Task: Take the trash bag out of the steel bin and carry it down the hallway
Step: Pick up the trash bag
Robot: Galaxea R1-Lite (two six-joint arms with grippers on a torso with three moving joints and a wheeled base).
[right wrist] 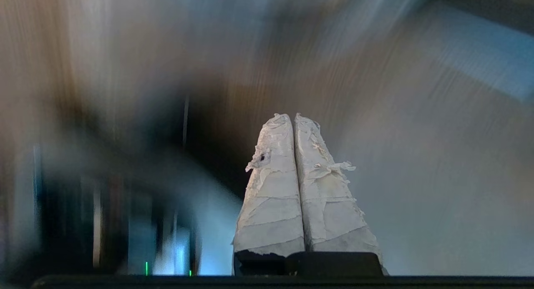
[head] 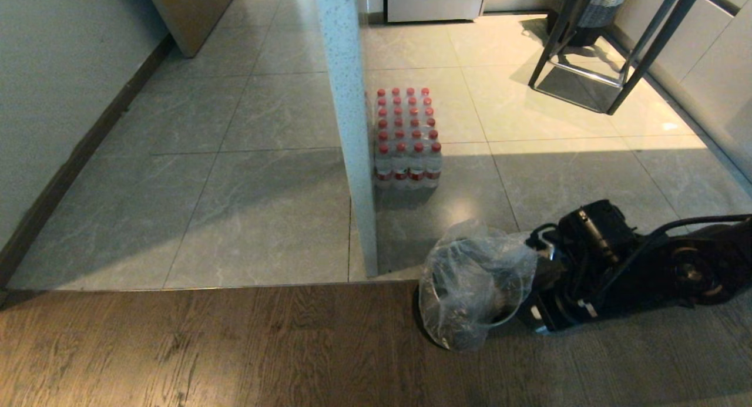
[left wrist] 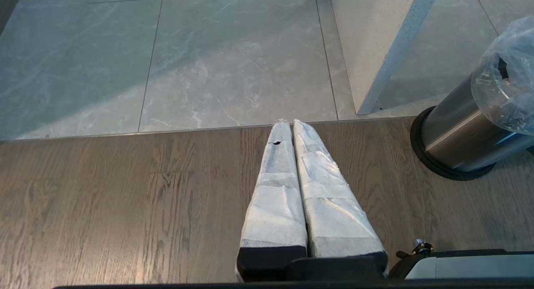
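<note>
The clear trash bag point(head: 476, 278) sits in the steel bin point(left wrist: 454, 139) on the wood floor point(head: 205, 348), beside the white pillar point(head: 349, 131). Right pincer point(right wrist: 290, 118) pressed together, gripping nothing (its view smeared); left pincer point(left wrist: 288, 123) likewise closed, well apart from the bin
</note>
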